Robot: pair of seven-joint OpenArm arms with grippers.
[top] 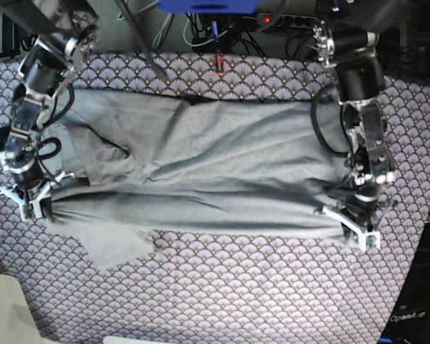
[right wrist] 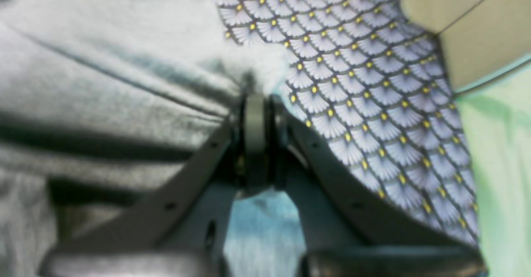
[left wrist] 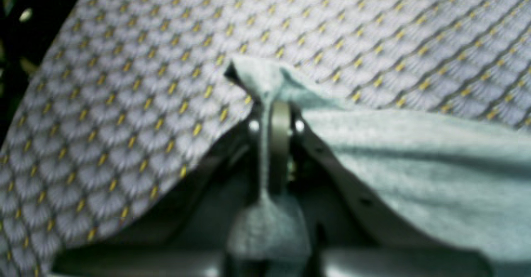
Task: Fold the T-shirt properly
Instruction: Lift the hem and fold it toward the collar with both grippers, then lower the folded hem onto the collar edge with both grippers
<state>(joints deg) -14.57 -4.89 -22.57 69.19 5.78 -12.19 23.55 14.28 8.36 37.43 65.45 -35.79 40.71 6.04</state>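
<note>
The table cloth (top: 222, 301), patterned in purple-grey scallops, covers the whole work surface and serves as the landmark here. Across its middle lies the T-shirt (top: 215, 172), spread sideways with its length running from one arm to the other, and its near long edge already looks doubled over into a band. One loose flap, probably a sleeve, sticks out from that band toward the cloth's near edge.

The left gripper (left wrist: 276, 103) sits at the shirt's near corner on the base view's right side. Its jaws are pressed together on a pinch of grey fabric, which rises in a small peak above the cloth. The right gripper (right wrist: 255, 90) does the same at the opposite near corner, clamped tight on a bunched tuft of the shirt well above the cloth.

Holding both ends of one long edge at once is presumably meant to keep that edge taut and straight, so that it can be carried over the body of the shirt as one clean fold. The trailing flap could spoil the result if it is not tucked in.
</note>
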